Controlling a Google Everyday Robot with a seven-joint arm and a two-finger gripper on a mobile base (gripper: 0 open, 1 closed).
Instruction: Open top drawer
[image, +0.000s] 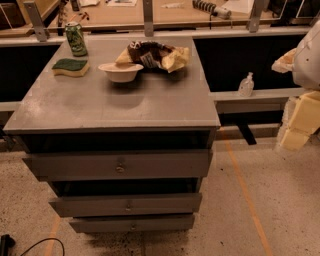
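On the grey counter (100, 102), from the left, a green can (75, 39), a sponge (70, 66), a white bowl (120, 72) and a crumpled snack bag (155, 54) are seen. Below its edge the top drawer (75, 166) — widest of three grey fronts, round knob at centre — is set under a dark gap. At the far right edge the yellowish end effector (299, 120) is held well apart from the drawers — whether apart or together cannot be told of its fingers.
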